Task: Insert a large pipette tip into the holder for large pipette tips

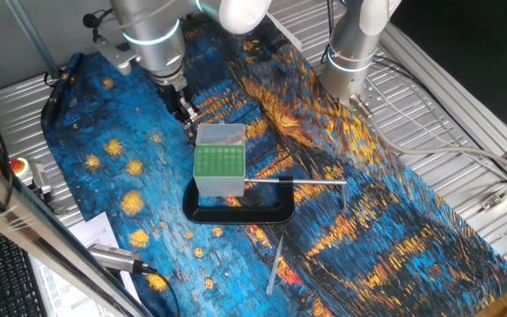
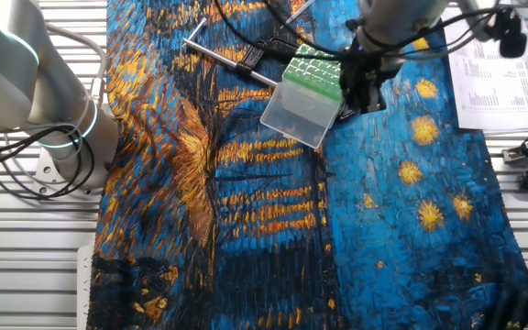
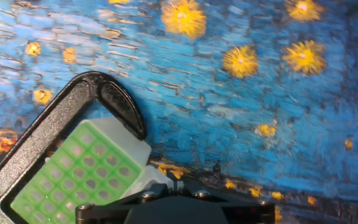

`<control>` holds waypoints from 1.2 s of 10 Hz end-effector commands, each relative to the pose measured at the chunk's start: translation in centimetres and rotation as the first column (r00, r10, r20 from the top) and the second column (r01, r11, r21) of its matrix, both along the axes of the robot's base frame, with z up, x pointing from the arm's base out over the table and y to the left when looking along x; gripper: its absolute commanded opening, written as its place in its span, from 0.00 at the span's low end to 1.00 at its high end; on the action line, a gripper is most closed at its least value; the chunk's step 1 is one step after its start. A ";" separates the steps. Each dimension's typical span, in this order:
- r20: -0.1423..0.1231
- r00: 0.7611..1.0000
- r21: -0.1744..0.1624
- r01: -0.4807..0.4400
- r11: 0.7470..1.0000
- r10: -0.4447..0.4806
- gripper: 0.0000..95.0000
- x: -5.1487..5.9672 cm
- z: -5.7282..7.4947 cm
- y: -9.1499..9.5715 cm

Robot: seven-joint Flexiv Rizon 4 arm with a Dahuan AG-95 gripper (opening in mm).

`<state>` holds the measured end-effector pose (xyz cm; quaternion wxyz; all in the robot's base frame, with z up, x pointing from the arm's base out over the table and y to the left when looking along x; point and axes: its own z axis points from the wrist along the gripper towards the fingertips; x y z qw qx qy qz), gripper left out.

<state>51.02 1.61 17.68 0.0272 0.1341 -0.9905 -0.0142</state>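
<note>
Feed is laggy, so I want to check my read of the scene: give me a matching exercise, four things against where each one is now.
1. large pipette tip
2. holder
3. black clamp
4. end effector

A. around the holder's base
B. lying on the cloth, apart from the holder
C. beside the holder, on the side away from the tip
D. standing inside the clamp, green grid up

Pairs: 1-B, 2-D, 3-A, 4-C

Silver arm point(image 1: 152, 26), glowing cyan ring
</note>
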 end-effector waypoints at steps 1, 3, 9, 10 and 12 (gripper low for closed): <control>0.001 1.000 -0.001 -0.015 1.000 0.015 0.00 0.2 0.1 0.9; -0.010 0.999 -0.004 -0.047 0.999 0.047 0.00 1.1 0.3 2.6; -0.016 0.988 -0.002 -0.152 0.988 0.152 0.00 2.3 1.0 6.2; -0.017 0.984 -0.008 -0.179 0.984 0.178 0.00 2.5 1.1 6.9; -0.016 0.979 -0.010 -0.203 0.979 0.203 0.00 2.8 1.3 7.4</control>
